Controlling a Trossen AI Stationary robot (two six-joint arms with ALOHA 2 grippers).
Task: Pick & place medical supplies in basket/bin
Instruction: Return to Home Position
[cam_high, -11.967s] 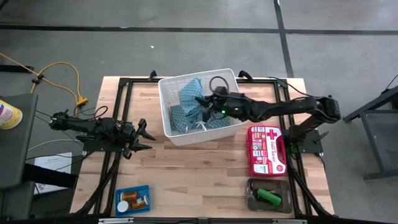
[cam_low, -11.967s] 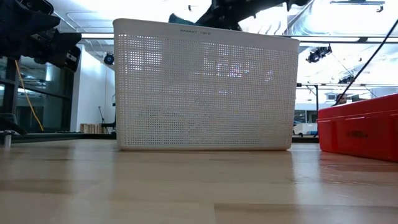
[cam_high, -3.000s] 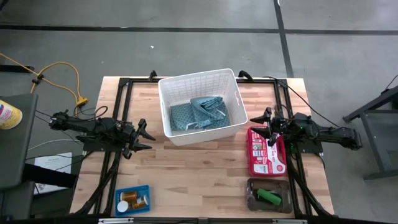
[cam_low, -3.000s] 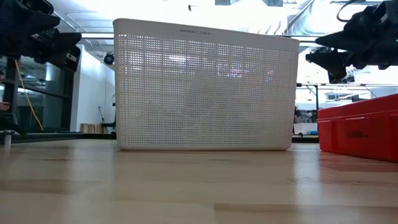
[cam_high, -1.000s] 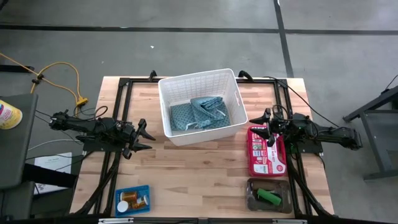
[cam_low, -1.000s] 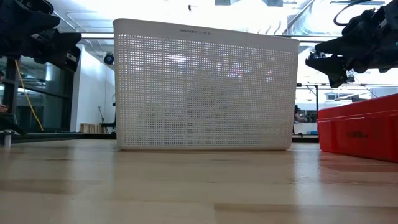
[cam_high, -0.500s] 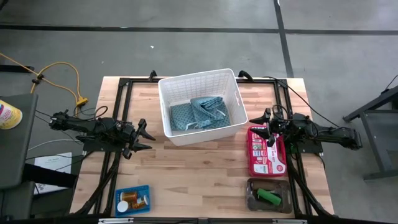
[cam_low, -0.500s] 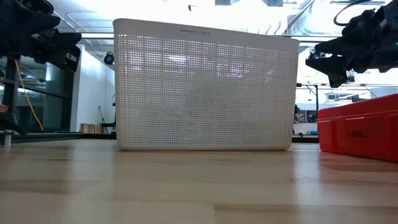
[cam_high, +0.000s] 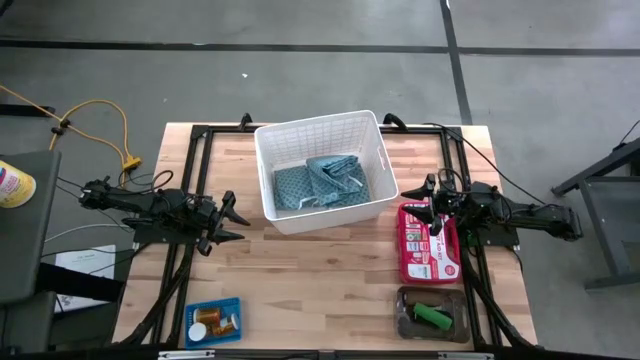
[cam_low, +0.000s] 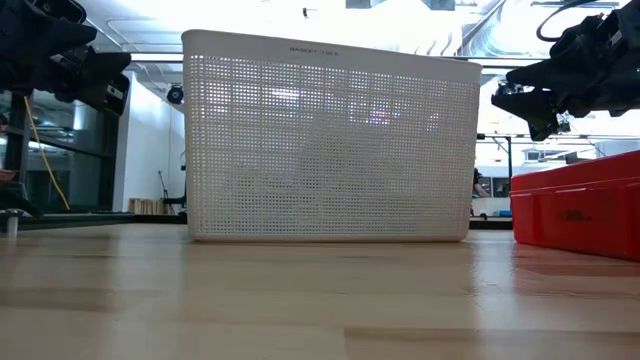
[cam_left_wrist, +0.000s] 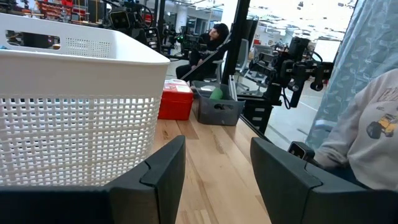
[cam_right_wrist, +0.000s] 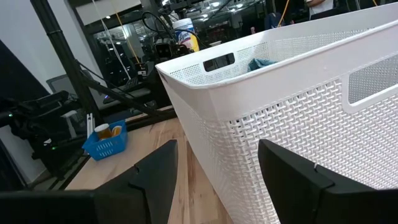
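At the counter's near edge, the bottle sits in the blue tray and a green piece in the grey tray. Farther back, the left pincer and right pincer hang wide and empty, flanking the basket, which holds both cloths. Sorting appears complete; nothing is left to do.

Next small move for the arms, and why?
Probably none, both arms stay still at rest: the cloths lie in the basket, and both hands are open and empty.
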